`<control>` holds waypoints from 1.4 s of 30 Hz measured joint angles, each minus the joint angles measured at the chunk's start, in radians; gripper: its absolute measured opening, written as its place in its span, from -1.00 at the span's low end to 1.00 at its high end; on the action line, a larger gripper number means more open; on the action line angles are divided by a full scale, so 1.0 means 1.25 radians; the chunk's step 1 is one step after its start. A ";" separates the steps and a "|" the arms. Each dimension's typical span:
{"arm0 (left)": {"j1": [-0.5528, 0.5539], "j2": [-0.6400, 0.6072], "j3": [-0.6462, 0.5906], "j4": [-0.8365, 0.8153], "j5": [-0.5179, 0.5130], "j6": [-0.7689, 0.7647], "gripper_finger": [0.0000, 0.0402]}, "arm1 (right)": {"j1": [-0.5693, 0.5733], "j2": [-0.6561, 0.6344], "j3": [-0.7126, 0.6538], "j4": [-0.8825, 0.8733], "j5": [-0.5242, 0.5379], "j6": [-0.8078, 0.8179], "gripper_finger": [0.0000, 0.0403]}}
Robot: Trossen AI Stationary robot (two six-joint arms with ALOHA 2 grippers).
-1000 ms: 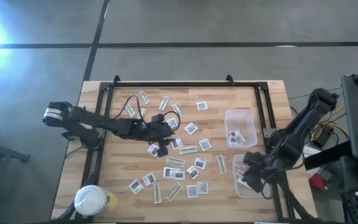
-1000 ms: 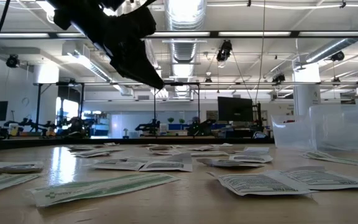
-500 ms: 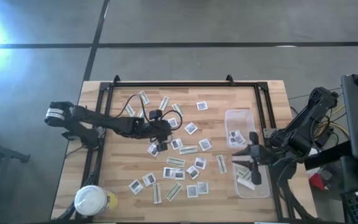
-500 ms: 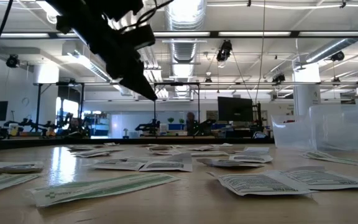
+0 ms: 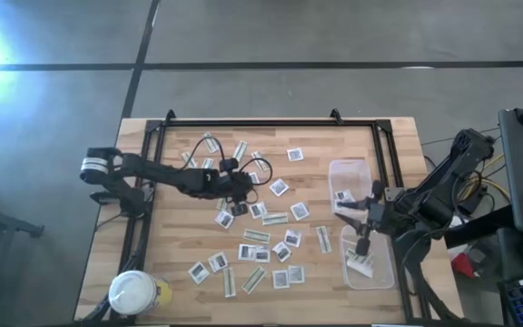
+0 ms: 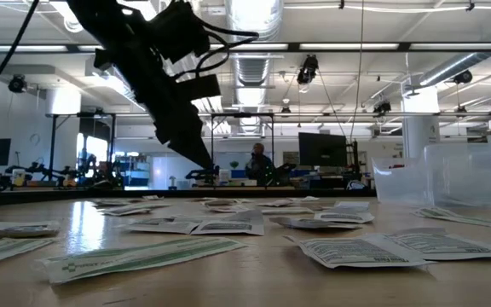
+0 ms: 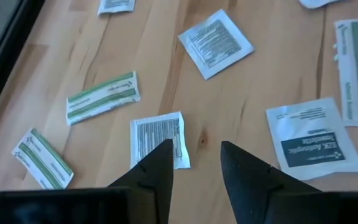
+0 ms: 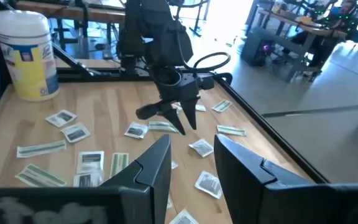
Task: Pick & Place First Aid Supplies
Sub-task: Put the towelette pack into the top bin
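The first aid supplies, square white packets and green-and-white strips (image 5: 270, 219), lie flat and scattered over the wooden table (image 5: 175, 241). My left gripper (image 5: 235, 202) hangs open above the table's middle, pointing slantwise down. In its wrist view a square white packet (image 7: 159, 140) lies on the table just beyond one fingertip, and nothing is between the fingers (image 7: 196, 149). My right gripper (image 5: 352, 222) is open and empty above the two clear tubs at the right. Its wrist view (image 8: 191, 144) looks across the table at my left arm (image 8: 166, 93).
Two clear tubs stand at the right, the far one (image 5: 350, 186) and the near one (image 5: 370, 263), each with packets inside. A white-lidded round jar (image 5: 134, 292) stands at the near left corner. A black frame (image 5: 252, 123) runs along the table's far edge and sides.
My left gripper has sunk toward the packets at the table's middle, tipping further downward. My right gripper has risen out of the near tub, gone toward the far edge, and tipped up from pointing down until it looks across the table.
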 joint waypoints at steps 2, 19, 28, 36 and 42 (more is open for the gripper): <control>0.001 0.005 0.000 0.001 0.000 0.002 -0.32 | -0.005 0.009 -0.001 0.000 0.000 0.001 -0.44; 0.031 0.075 0.000 0.074 -0.010 0.051 -0.15 | -0.027 0.095 -0.002 -0.001 0.001 0.014 -0.53; 0.041 0.134 0.000 0.123 -0.007 0.076 -0.17 | -0.029 0.095 -0.002 -0.001 0.001 0.036 -0.51; 0.059 0.177 0.002 0.152 -0.013 0.077 -0.17 | -0.029 0.095 -0.002 0.000 0.001 0.037 -0.58; 0.073 0.188 0.003 0.156 -0.008 0.073 -0.21 | -0.029 0.095 -0.002 0.000 0.001 0.037 -0.62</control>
